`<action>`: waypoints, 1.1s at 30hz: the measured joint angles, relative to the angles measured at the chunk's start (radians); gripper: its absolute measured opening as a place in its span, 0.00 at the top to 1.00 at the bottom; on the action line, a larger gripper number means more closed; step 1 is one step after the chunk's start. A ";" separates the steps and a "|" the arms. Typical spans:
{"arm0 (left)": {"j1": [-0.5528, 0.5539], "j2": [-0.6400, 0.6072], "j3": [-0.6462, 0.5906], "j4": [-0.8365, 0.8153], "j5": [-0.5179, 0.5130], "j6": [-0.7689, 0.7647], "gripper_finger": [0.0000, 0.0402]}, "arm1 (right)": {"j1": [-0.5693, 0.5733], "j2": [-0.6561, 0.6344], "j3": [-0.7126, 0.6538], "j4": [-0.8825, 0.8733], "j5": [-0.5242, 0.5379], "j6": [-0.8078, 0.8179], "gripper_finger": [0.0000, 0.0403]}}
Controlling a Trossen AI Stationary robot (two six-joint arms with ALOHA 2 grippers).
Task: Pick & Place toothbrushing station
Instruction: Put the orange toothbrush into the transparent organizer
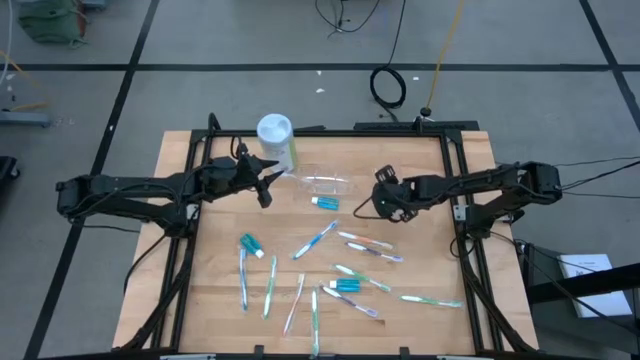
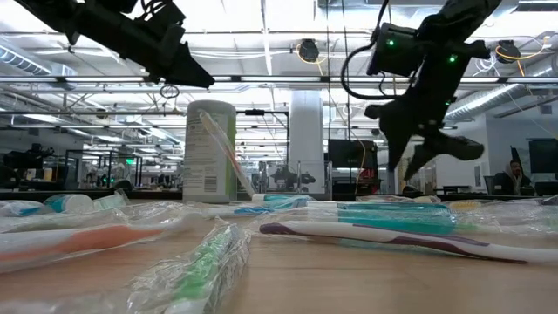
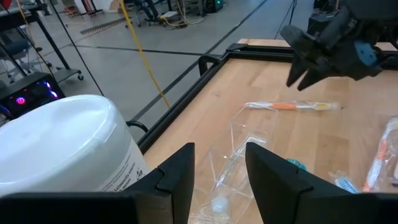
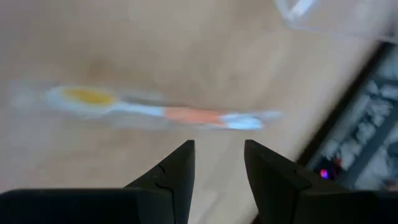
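- Tabletop (image 1: pixel 210 300): wooden; nearly all the set lies loose on it, so by my read the task is barely begun.
- White wipes canister (image 1: pixel 276 140): stands upright just beside the clear holder, on its left-arm side; not part of the set.
- Clear holder (image 1: pixel 326 184): lies near the back-centre of the tabletop, looks empty; nothing seen loaded into it.
- Left gripper (image 1: pixel 268 180): hovers just beside the holder, w/ the canister close behind it; fingers (image 3: pixel 177 180) a narrow gap apart, nothing between them.
- Right gripper (image 1: pixel 384 196): hovers on the holder's other side, raised off the tabletop in the low view; fingers (image 4: pixel 180 171) narrowly apart & empty, over an orange-handled toothbrush (image 4: pixel 180 116).
- Toothbrushes (image 1: pixel 316 240): approx a dozen, wrapped, scattered in front of the holder toward the front edge; none picked up.
- Toothpaste tubes: one (image 1: pixel 325 202) just in front of the holder, one (image 1: pixel 250 244) well off toward the left arm, one (image 1: pixel 345 285) further to the front.
- Left to do, as I judge: basically everything, i.e. each brush & tube into the holder.
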 joint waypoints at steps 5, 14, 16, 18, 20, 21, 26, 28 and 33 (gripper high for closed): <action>0.000 0.000 0.000 0.000 0.001 0.015 0.63 | 0.020 0.000 -0.017 -0.045 -0.096 -0.170 0.68; 0.000 0.000 0.000 0.002 0.001 0.033 0.63 | 0.032 0.000 -0.195 0.227 -0.094 -0.498 0.68; 0.000 0.000 0.000 0.002 0.001 0.034 0.63 | 0.032 -0.003 -0.231 0.282 -0.085 -0.547 0.68; 0.000 0.000 0.000 0.002 0.001 0.034 0.63 | 0.032 -0.005 -0.261 0.320 -0.075 -0.535 0.68; 0.000 0.000 0.000 0.003 0.001 0.045 0.63 | 0.034 -0.005 -0.285 0.336 -0.075 -0.495 0.69; 0.000 0.000 0.000 0.003 0.001 0.054 0.63 | 0.037 -0.005 -0.293 0.340 -0.075 -0.483 0.70; 0.000 0.000 0.000 0.007 0.001 0.086 0.63 | 0.063 -0.003 -0.310 0.369 -0.076 -0.474 0.84; 0.000 0.000 0.000 0.011 0.001 0.086 0.63 | 0.074 -0.003 -0.310 0.371 -0.088 -0.473 0.92; 0.000 0.000 -0.001 0.011 0.001 0.087 0.63 | 0.102 -0.002 -0.311 0.424 -0.092 -0.314 0.97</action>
